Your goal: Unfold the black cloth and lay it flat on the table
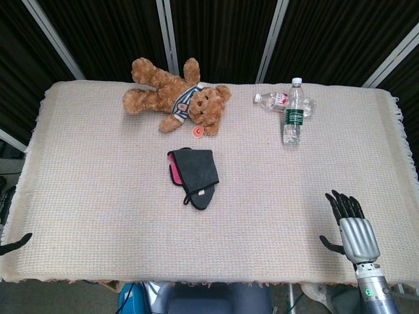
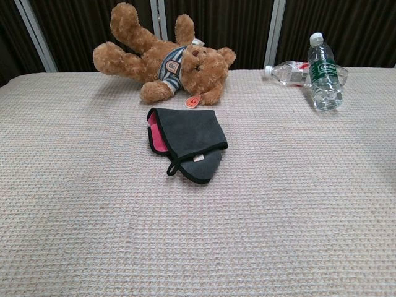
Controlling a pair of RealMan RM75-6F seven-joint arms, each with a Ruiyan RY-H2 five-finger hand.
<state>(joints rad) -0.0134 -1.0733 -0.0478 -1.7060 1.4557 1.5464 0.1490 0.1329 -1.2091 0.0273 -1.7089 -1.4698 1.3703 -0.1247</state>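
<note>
The black cloth (image 1: 194,174) (image 2: 187,141) lies folded near the middle of the table, with a pink inner side showing along its left edge and a small loop at its front. My right hand (image 1: 350,224) hovers over the table's front right corner, fingers spread, holding nothing, far from the cloth. Of my left hand only a dark fingertip (image 1: 14,244) shows at the front left table edge in the head view; its pose is unclear. Neither hand appears in the chest view.
A brown teddy bear (image 1: 175,95) (image 2: 162,57) lies behind the cloth. At the back right, one water bottle (image 1: 294,112) (image 2: 323,64) leans across a second bottle (image 1: 275,99) (image 2: 289,72) that lies on its side. A beige woven tablecloth (image 1: 98,183) covers the table.
</note>
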